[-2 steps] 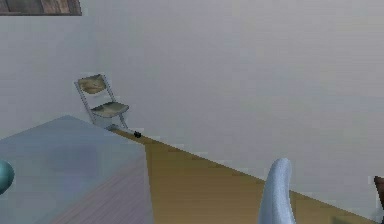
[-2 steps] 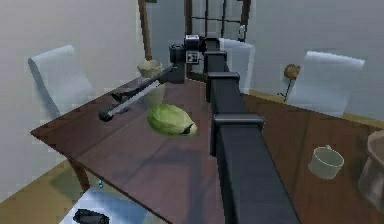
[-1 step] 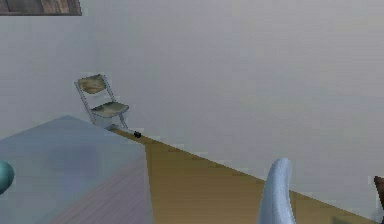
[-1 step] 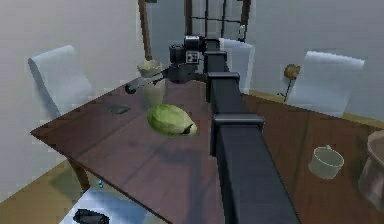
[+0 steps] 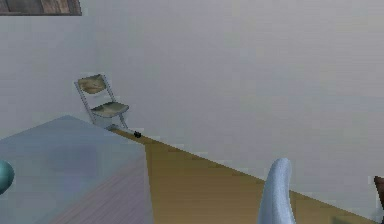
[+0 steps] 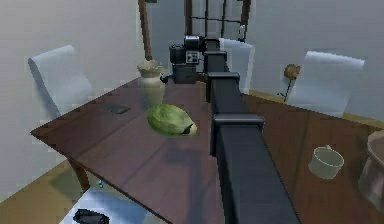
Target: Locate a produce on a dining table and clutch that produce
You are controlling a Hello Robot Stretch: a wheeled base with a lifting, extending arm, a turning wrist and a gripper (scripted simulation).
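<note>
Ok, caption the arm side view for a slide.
Dark square arm over a dark wooden dining table, green leafy head of produce and cream ceramic vase left of it.

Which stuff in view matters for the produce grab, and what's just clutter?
Job: green leafy produce; dining table; gripper.
Lying about: beige vase; white mug; white chair; folding chair.

1. One dark wooden table (image 6: 120, 150).
2. Four pale chairs (image 6: 60, 78) (image 6: 237, 62) (image 6: 325, 82) around it.
3. On it: one green leafy head (image 6: 172, 121), one vase (image 6: 150, 85), one white mug (image 6: 325, 160).
4. One folding chair (image 5: 100, 100) by the wall.
</note>
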